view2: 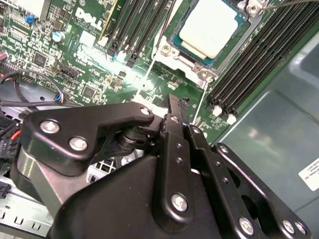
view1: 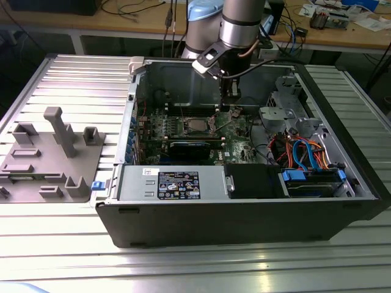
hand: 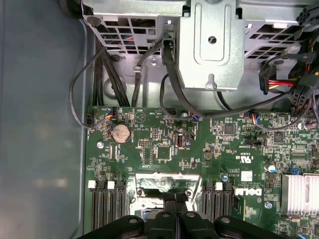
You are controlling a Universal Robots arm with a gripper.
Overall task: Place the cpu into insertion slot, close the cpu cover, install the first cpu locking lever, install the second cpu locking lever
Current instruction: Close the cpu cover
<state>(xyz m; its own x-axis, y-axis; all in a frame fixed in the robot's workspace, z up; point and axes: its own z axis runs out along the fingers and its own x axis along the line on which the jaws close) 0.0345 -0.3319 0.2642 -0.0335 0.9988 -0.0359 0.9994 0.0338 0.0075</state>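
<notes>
gripper (hand: 175, 198) fingers pressed together, holding nothing | tips just beside open cpu cover (hand: 164, 181); cpu (view2: 212, 27) seated beyond them | risk: tips may slip off cover, scrape cpu

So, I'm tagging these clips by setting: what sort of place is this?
Probably a robotics lab or test workshop. An open computer case sits on a ribbed metal table, a robot arm reaches down into it, and cluttered wooden benches stand behind.

Lab: slatted aluminium bench (view1: 67, 79), cable-strewn desk (view1: 137, 25) behind
</notes>
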